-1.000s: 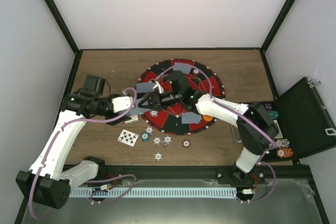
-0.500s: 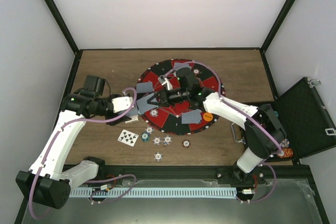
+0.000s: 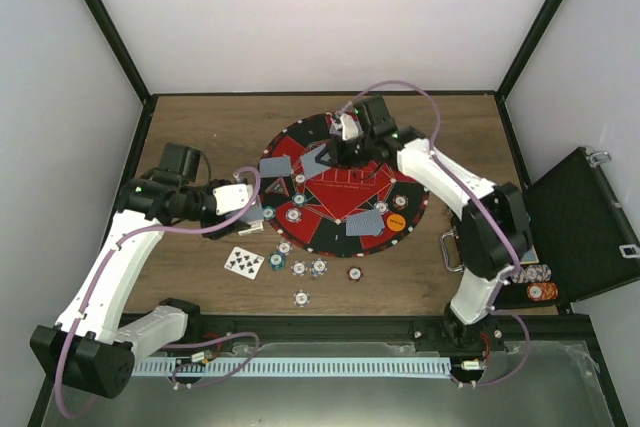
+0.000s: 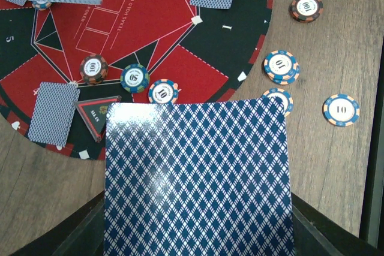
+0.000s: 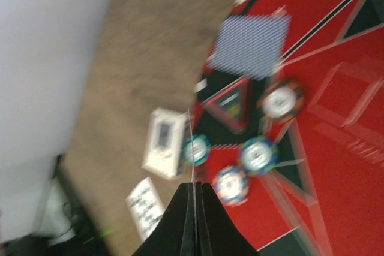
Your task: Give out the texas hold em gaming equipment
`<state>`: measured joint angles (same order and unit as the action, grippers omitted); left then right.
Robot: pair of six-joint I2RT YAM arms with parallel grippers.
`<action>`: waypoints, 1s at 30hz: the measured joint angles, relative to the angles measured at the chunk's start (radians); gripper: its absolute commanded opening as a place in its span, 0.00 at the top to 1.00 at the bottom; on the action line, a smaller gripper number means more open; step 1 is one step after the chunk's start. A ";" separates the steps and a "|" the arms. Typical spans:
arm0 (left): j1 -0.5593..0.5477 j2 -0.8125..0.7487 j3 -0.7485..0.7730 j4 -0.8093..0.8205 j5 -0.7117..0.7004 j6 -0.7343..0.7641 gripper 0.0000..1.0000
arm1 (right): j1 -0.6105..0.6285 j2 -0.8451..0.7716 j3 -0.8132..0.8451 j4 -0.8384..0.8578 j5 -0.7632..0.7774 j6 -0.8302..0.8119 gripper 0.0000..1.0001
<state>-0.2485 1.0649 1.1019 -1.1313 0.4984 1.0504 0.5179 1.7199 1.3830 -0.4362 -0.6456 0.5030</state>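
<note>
1. The left gripper [image 3: 256,213] hangs just off the left rim of the big round red-and-black felt mat [image 3: 340,187]. Its fingers pinch a deck of blue diamond-backed playing cards [image 4: 198,178], held flat with its back up.
2. The right gripper [image 5: 195,193] is above the far part of the mat. Its fingers are pressed together on a thin grey-backed playing card [image 3: 321,159], which the wrist view shows edge-on.
3. Three more cards lie face down on the mat: the left face-down card [image 3: 275,165], the near-right face-down card [image 3: 368,222] and the far face-down card.
4. Three small striped-edge poker chips [image 4: 134,77] sit in a row on the mat's near-left part, beside a small black triangular marker [image 4: 97,112].
5. A flat orange button disc [image 3: 396,217] lies on the mat, close to its near-right rim.
6. Several loose striped-edge chips [image 3: 318,268] and a face-up white card with black pips [image 3: 244,261] lie on the brown wooden table [image 3: 200,127], just off the mat's near rim.
7. An open black case [image 3: 585,217] stands well to the right of the mat, with stacked chips [image 3: 540,282] at its near edge.
</note>
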 measured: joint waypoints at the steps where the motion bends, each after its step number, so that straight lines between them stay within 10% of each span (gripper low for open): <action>1: 0.000 0.000 0.000 0.000 0.000 0.000 0.96 | -0.003 0.029 0.045 -0.035 0.056 -0.037 0.99; 11: 0.000 -0.002 0.000 -0.001 -0.003 -0.003 0.96 | 0.056 0.345 0.334 -0.175 0.767 -0.387 0.99; 17: 0.000 -0.002 0.000 -0.002 -0.004 -0.003 0.96 | 0.162 0.355 0.182 0.110 1.123 -0.723 0.99; 25: 0.000 -0.002 0.000 -0.002 -0.008 -0.003 0.96 | 0.232 0.381 -0.010 0.483 1.253 -1.080 0.96; 30: 0.000 -0.002 0.000 -0.002 -0.008 -0.003 0.96 | 0.227 0.382 -0.063 0.531 1.243 -1.092 0.70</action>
<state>-0.2485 1.0630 1.1023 -1.1336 0.4908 1.0473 0.7448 2.1017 1.3201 0.0944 0.5972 -0.5892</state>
